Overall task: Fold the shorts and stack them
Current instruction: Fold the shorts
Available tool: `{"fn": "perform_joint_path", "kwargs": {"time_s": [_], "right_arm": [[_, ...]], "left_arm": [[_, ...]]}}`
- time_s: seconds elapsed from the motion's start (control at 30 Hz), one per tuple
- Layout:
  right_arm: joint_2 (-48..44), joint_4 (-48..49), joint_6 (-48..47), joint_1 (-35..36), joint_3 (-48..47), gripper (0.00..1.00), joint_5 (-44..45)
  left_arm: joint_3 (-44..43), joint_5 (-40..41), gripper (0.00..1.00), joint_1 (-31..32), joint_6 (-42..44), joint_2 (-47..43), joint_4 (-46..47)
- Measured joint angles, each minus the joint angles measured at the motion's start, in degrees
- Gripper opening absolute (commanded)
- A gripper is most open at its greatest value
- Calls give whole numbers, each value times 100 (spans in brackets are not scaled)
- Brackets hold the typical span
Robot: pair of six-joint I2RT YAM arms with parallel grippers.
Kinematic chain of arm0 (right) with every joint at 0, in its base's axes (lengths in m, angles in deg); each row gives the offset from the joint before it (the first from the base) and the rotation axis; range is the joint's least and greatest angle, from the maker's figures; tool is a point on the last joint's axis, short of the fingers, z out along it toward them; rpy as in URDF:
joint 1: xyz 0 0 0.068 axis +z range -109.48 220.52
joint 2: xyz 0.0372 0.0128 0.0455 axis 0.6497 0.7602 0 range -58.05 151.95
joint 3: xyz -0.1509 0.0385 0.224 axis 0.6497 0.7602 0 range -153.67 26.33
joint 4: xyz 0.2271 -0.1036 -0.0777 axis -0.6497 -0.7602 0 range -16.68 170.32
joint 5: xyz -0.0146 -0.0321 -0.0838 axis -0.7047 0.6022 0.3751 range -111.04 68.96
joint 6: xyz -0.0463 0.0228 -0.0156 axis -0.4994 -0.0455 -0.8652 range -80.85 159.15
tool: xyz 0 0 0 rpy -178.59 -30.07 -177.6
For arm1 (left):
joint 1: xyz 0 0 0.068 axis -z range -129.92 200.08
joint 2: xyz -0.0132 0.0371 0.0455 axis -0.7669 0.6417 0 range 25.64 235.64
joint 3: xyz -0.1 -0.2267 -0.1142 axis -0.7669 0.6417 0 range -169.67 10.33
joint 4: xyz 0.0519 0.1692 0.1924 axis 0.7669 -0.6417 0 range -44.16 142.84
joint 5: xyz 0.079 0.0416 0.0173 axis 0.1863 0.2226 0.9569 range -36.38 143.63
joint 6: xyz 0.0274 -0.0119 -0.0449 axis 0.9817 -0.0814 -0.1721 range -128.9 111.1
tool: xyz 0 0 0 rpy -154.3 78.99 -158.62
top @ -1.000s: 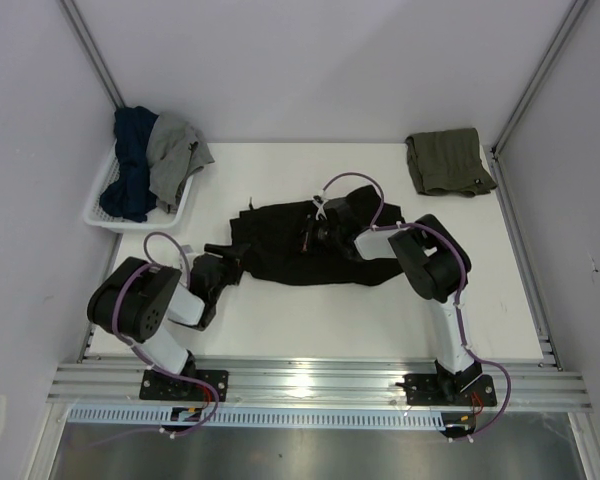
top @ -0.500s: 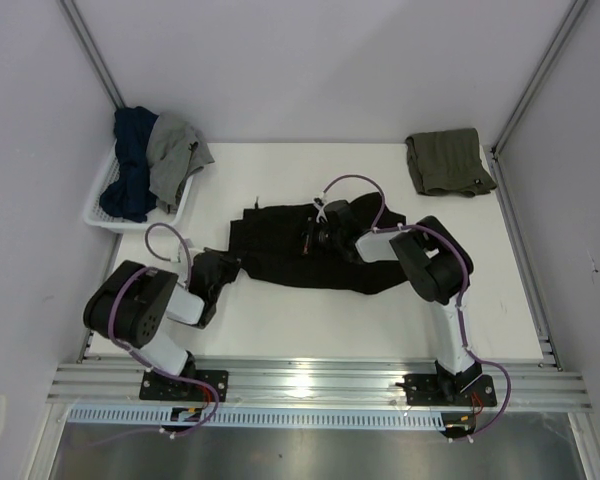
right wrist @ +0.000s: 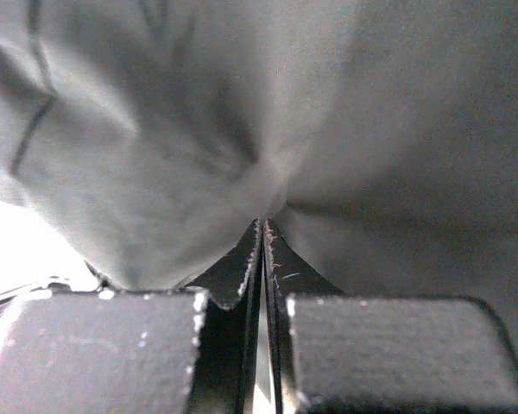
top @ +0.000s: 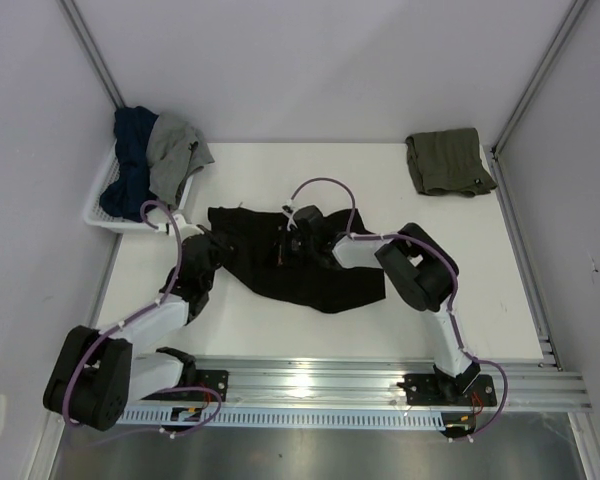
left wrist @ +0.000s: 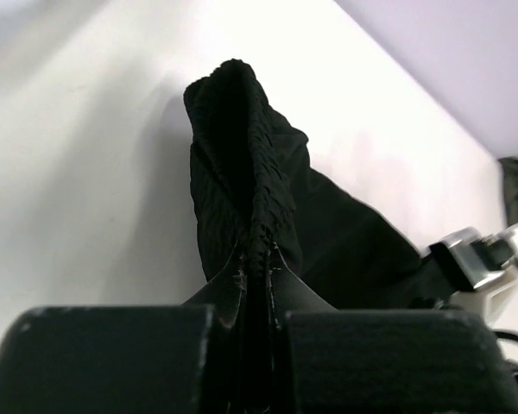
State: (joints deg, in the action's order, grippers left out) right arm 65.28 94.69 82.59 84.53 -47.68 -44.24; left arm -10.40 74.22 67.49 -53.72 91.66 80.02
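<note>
Arms angle inward over the table (top: 280, 165). The left gripper (left wrist: 257, 254) pinches the left edge of the black shorts (top: 310, 275) (a ribbed fold stands up from its jaws); the right gripper (right wrist: 263, 226) is clamped on their middle. The olive shorts (top: 448, 162) lie folded in the far right corner, bare table between the 2 pairs.

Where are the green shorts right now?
In the top view, the green shorts lie folded in the far right corner of the table, well away from the black shorts in the middle.
</note>
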Motion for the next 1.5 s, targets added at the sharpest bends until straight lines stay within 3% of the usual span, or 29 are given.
{"fn": "perform_joint_path", "kwargs": {"time_s": [0.3, 0.73, 1.0, 1.13, 1.23, 1.5], "right_arm": [[-330, -570, -168, -256, -57, 15, 151], [-2476, -1589, -645, -1478, 1408, 15, 461], [-3491, -2326, -988, -2546, 2540, 25, 717], [-3558, -2398, -1110, -2811, 2723, 39, 780], [-3558, -2415, -1202, -2879, 2826, 44, 778], [-3405, -2326, -1261, -2894, 3071, 45, 772]], "left_arm": [[44, 363, 0, 354, 1303, -942, -520], [74, 820, 0, 1453, 2684, -1309, -442], [-820, 1425, 0, 2597, 3781, -686, -608], [-1228, 1832, 0, 3152, 4409, -289, -706], [-1478, 2033, 0, 3456, 4863, -37, -776], [-1908, 2581, 0, 4472, 6067, 649, -688]]}}
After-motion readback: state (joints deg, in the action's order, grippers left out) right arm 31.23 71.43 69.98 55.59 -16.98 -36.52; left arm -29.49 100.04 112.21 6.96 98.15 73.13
